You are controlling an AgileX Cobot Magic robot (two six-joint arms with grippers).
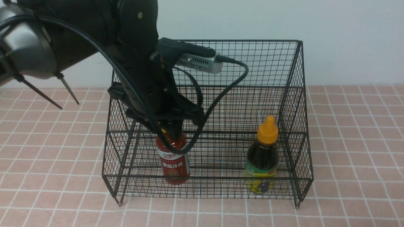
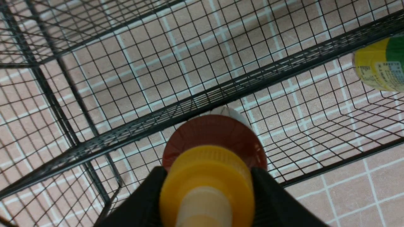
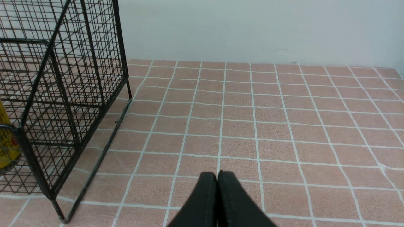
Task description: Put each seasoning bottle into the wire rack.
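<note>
**Both bottles in rack, left claw on red one**

Wire rack (image 1: pixel 236 41) stands on pink tiled tabletop (image 1: pixel 347 142). Left gripper (image 2: pixel 208 171) reaches down into the front lower tier, fingers clamped either side of the yellow cap of red sauce bottle (image 1: pixel 173 160), which is upright, left of centre. Dark sauce bottle (image 1: pixel 262 157) upright in same tier, right end, untouched. Right gripper (image 3: pixel 217 179) pinched closed, empty, outside rack.

left claw (image 2: pixel 206 172): clamped, pointing down; right claw (image 3: pixel 217 174): pressed closed

Wire rack (image 1: pixel 240 40) — matt black metal; red sauce bottle (image 1: pixel 173 160) — glossy plastic
</note>
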